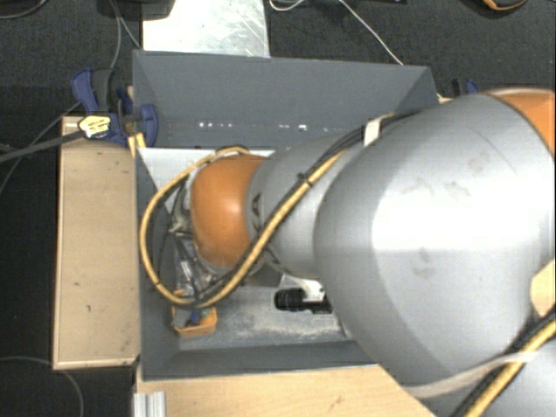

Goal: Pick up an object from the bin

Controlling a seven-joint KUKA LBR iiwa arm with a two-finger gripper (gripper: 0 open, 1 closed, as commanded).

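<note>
The claw [186,283] hangs low in the bin's near-left corner, beneath the arm's orange wrist cover; whether it stands apart or together cannot be told. Just under it lies one small tan-orange block [197,320], though contact is unclear. To its right, apart, lies one black-and-white cylindrical thing [301,301], on the grey bin [261,102] floor.

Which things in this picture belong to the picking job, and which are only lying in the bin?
Belonging to the job:
- gripper, low at the bin's front left corner
- small orange-brown block, directly next to the gripper, probably its target
- grey bin

Only lying about:
- black object on the bin floor, partly hidden under the arm
</note>
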